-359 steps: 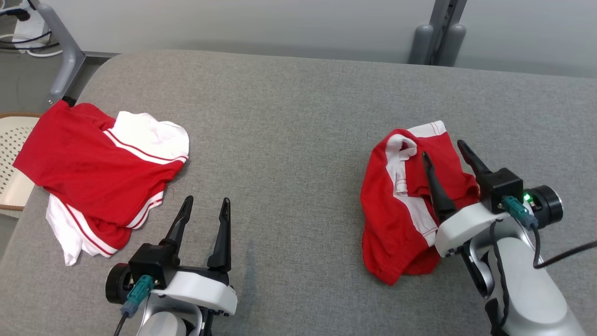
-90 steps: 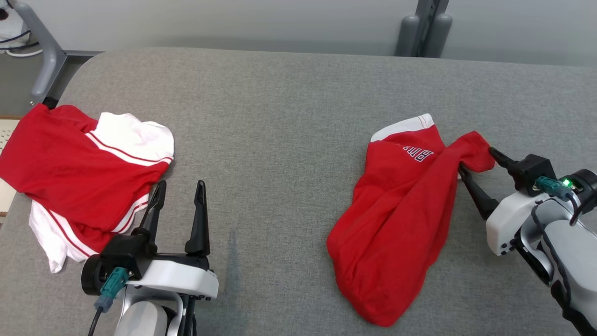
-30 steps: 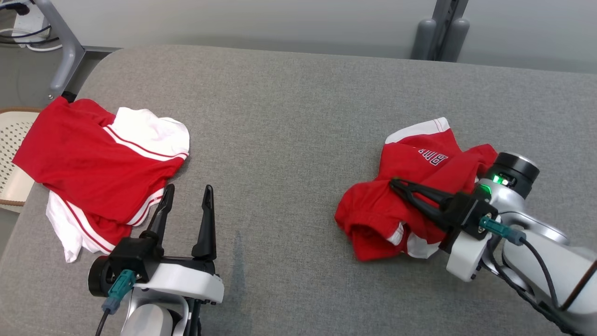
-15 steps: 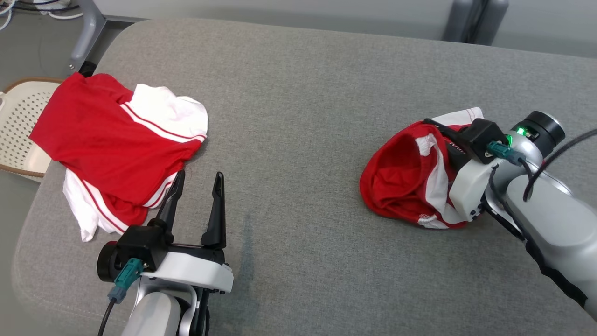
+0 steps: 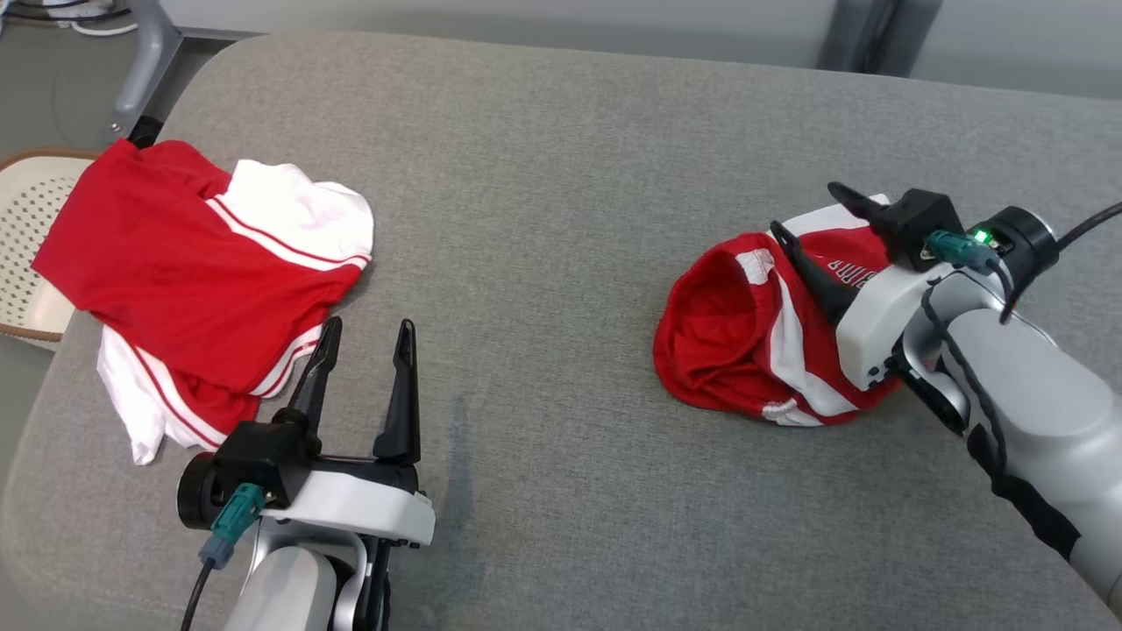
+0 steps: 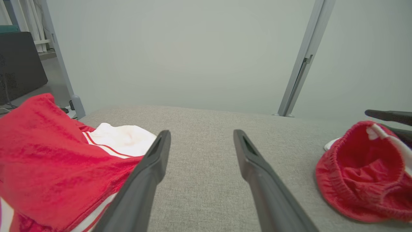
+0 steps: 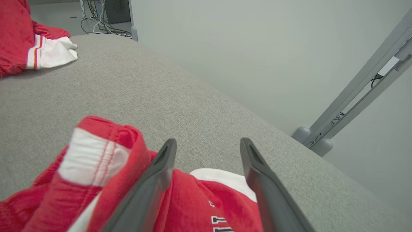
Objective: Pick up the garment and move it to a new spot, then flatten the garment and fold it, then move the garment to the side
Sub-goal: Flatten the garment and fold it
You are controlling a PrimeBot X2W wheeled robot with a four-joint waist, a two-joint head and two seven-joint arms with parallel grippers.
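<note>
The garment (image 5: 727,342) is a pair of red shorts with white stripes. It lies in a loose heap on the right part of the grey padded surface (image 5: 543,175). Its elastic waist is open toward the robot's left, so the red inside can be seen. Near the white hem there are white letters with a dark outline. They are partly folded and partly covered, and I cannot read them in the head view or in the right wrist view.

The right gripper (image 5: 805,209) is over the far right part of the shorts. Its two fingers are wide apart and no cloth is pinched between them. One finger (image 5: 811,276) lies against the red cloth, and the other stands just above the white hem. In the right wrist view the cloth is under both fingers.

The left gripper (image 5: 368,326) is well apart from the shorts, at the lower left. Its fingers are also spread, with nothing between them.

Just beside its left finger lies a second red and white garment (image 5: 175,289), at the left edge of the surface. Beyond that edge is a cream basket (image 5: 26,254) with small holes and a brown rim.
</note>
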